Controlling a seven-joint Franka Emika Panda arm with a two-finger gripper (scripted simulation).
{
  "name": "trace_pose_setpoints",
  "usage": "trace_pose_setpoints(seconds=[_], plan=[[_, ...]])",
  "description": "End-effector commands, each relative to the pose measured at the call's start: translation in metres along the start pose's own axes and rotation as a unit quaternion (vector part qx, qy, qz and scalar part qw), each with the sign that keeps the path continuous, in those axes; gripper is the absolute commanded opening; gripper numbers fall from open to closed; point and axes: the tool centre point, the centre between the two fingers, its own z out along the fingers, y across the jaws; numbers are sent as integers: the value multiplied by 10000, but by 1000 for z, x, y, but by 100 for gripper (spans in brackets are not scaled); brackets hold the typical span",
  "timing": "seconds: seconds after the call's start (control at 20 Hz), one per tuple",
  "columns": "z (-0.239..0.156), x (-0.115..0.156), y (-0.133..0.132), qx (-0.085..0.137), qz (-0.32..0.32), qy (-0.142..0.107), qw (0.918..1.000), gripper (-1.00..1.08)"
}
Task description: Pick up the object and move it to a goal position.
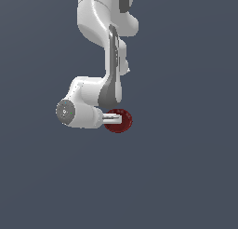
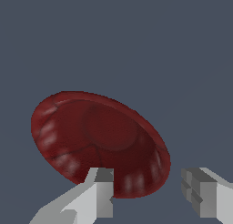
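Note:
The object (image 1: 122, 123) is a small dark red, shallow bowl with a ridged rim, lying on the flat grey-blue surface. In the exterior view my white gripper (image 1: 113, 117) reaches over it, one white finger lying across its upper part. In the wrist view the bowl (image 2: 98, 136) fills the middle, tilted. My gripper (image 2: 150, 196) is open. One fingertip (image 2: 102, 191) overlaps the bowl's near rim. The other fingertip (image 2: 200, 196) stands apart from the rim with bare surface between. Nothing is held.
The white arm (image 1: 100, 18) comes down from the top of the exterior view and hides the surface behind it. The plain grey-blue surface (image 1: 186, 167) lies all around the bowl.

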Motion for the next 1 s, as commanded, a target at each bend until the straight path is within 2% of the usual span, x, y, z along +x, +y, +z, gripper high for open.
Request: trace_pose_setpoints(seconds=[0.0, 0.25, 0.5, 0.7, 0.95], plan=[[7, -1, 7, 250, 11, -252, 9994, 28], [18, -4, 18, 690, 5, -649, 9955, 28], [25, -7, 26, 1013, -19, -909, 9907, 28], [27, -8, 29, 1174, -38, -1030, 9877, 28], [29, -9, 30, 1247, -47, -1083, 9863, 28]])
